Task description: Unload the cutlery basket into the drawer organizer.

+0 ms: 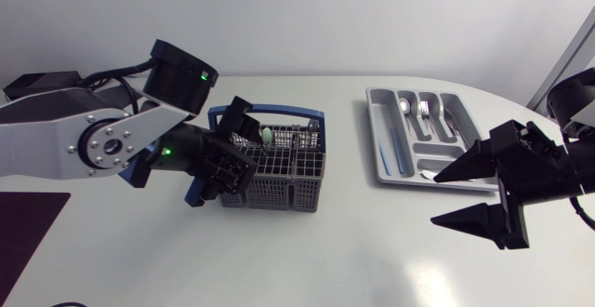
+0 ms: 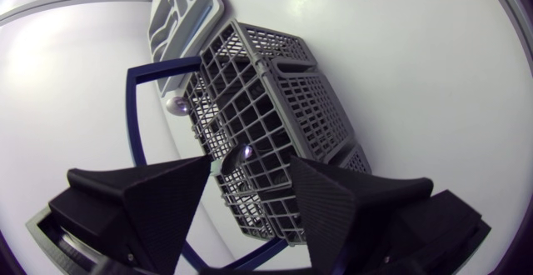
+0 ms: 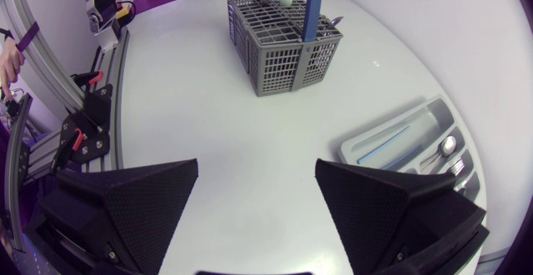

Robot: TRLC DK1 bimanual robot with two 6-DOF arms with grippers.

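The cutlery basket (image 1: pixel 293 181) sits near the middle of the table (image 1: pixel 325 260), its blue handle (image 1: pixel 279 113) upright. A green-tipped piece (image 1: pixel 267 137) pokes above the rim, so your unloading looks partly done at most. The drawer organizer (image 1: pixel 383 121) lies well apart from it, towards your right arm's side, with some forks and spoons (image 1: pixel 423 112) already in its upper slots. Your left gripper (image 2: pixel 250 165) hangs over the basket's end nearest that arm, fingers moderately apart and pointed down into the compartments. That suits reaching for a handle from above, since the grid walls leave no way in from the side. In the left wrist view a shiny rounded end (image 2: pixel 247 152) shows in the gap just ahead of the fingertips. Neither finger plainly presses on it, so treat that gripper as empty for now. Your right gripper (image 1: pixel 435 200) stands spread wide above bare table just beside the organizer's near corner and holds nothing. That is probably a waiting spot close to the slots, though it also covers that corner from overhead. You cannot count what remains in the basket. The left arm hides its near end from above, the mesh obscures the compartments in the wrist view, and from the right wrist only three utensil ends are visible above the rim.
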